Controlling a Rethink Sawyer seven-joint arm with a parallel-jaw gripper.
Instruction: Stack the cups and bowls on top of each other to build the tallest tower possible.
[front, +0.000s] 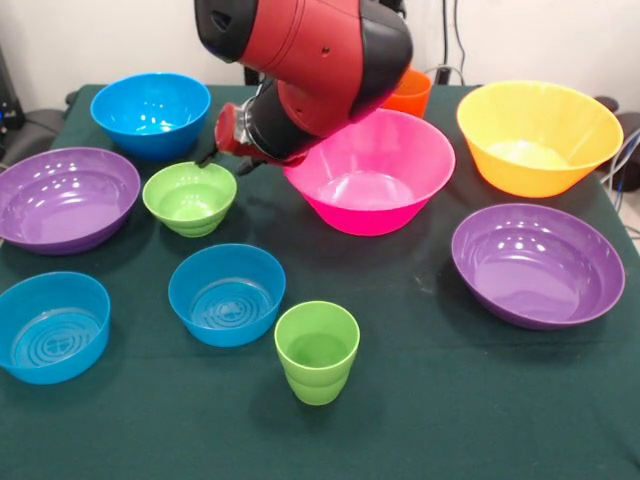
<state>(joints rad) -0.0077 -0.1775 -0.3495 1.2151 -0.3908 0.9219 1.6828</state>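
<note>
Where arm (310, 60) hangs — bowls (370, 170) unstacked.

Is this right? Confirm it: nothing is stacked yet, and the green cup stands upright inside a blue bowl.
Wrong on one point. The front view shows the green cup upright on the table, beside the blue bowl, not inside it. Nothing is stacked yet.
</note>
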